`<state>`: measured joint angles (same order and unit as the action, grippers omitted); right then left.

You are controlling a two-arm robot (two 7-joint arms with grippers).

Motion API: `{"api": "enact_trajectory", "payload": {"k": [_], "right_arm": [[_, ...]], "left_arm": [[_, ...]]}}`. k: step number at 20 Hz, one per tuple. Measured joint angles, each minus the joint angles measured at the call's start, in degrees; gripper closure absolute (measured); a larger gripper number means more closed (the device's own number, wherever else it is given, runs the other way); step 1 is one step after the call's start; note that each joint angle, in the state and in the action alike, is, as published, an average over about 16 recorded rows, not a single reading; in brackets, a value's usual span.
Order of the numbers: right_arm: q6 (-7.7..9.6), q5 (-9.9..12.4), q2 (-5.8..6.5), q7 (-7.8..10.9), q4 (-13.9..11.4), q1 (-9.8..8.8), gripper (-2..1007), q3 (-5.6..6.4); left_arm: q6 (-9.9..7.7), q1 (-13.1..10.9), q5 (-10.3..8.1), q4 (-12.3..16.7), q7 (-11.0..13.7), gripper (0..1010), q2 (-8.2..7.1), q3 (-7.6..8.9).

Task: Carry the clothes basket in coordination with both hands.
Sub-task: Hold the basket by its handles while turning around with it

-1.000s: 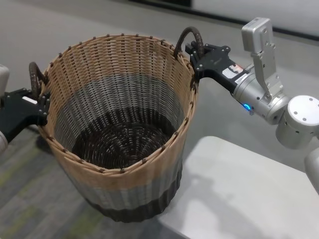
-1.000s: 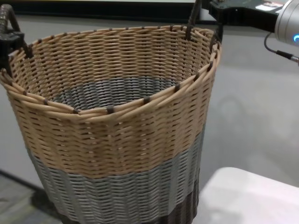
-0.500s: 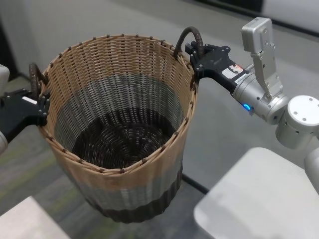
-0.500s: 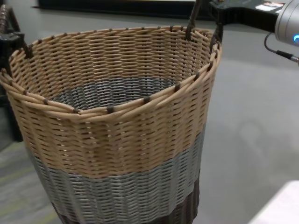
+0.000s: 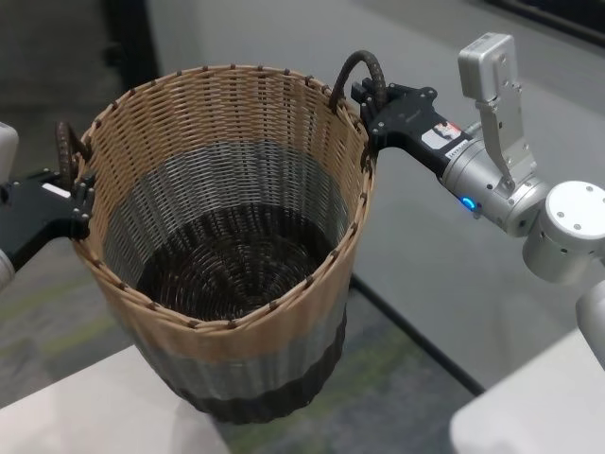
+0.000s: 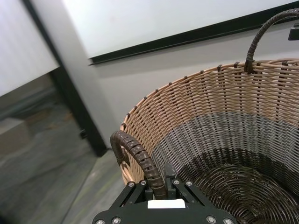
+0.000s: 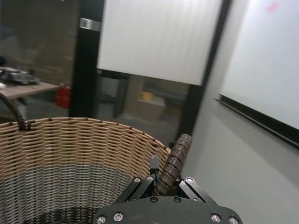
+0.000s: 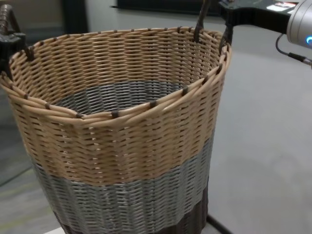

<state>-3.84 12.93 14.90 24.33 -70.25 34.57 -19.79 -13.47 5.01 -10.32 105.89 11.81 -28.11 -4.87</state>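
Observation:
The clothes basket (image 5: 227, 236) is a round woven wicker tub with a tan top band, a grey middle and a dark base. It hangs between my two arms above the floor. My left gripper (image 5: 74, 194) is shut on the left loop handle (image 5: 64, 149). The left wrist view shows that handle (image 6: 135, 156) clamped in the gripper (image 6: 159, 186). My right gripper (image 5: 371, 112) is shut on the right loop handle (image 5: 364, 71), which also shows in the right wrist view (image 7: 173, 161). The chest view shows the basket's side (image 8: 122, 141) close up.
A white table surface (image 5: 76, 411) lies under the basket's lower left. Another white surface (image 5: 544, 407) is at the lower right. Grey floor with a dark line (image 5: 416, 345) runs between them. A dark pillar (image 5: 128, 38) stands at the back left.
The basket keeps its place between the grippers while the surroundings slide right. The white table at the right has moved toward the frame's corner and a white surface has come in at the lower left.

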Motion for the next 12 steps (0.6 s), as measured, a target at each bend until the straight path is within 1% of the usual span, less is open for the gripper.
{"api": "enact_trajectory", "payload": {"k": [12], "right_arm": [[0.00,0.0,0.00,0.00,0.0,0.00,928,0.00]], "left_arm": [[0.00,0.0,0.00,0.0,0.0,845,0.00,0.00]]}}
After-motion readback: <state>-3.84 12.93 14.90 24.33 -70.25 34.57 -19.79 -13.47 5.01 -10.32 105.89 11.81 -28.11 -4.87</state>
